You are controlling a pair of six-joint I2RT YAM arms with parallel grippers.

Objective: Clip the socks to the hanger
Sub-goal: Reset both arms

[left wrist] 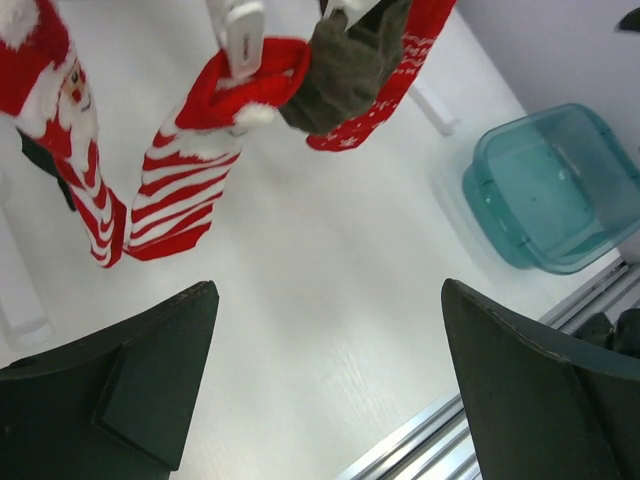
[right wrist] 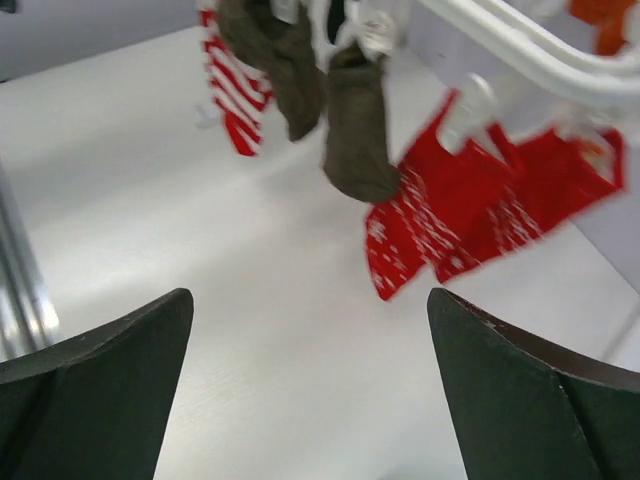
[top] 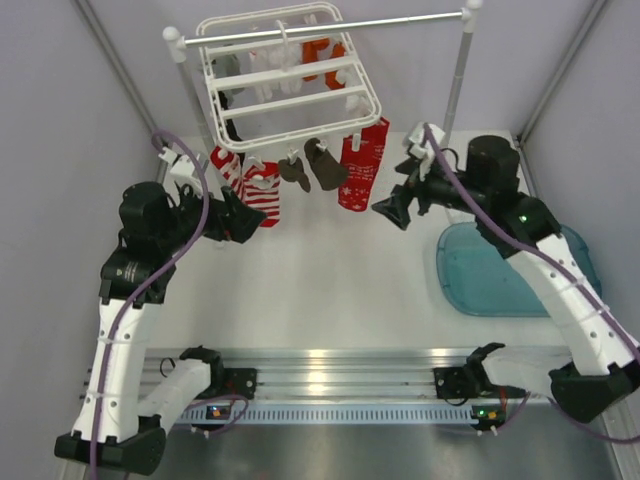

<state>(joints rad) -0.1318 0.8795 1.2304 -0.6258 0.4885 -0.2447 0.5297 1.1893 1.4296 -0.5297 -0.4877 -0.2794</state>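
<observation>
The right pincer [right wrist: 310,300] is spread wide with nothing between its fingers, poised above the white counter [top: 330,290]. Just ahead of it and a little higher hang the red snowflake socks [right wrist: 440,220], clipped to the near edge of the white hanger [top: 290,70]. On their far side from this pincer dangle two brown-grey socks [right wrist: 355,140], fastened to the same edge and just apart from each other. Behind the right pincer, near its arm, a teal tub [top: 510,270] sits on the counter. The left pincer [left wrist: 328,300] is likewise spread and empty, above the counter, and faces the right one with the row of hanging socks between them. Close in front of it and slightly above hang red-and-white striped socks [left wrist: 180,195], one held at its cuff by a white clip [left wrist: 240,35]; the brown-grey pair and the snowflake pair come after them. Above both pincers the hanger hooks onto a grey rail [top: 330,28] and tilts down toward them.
</observation>
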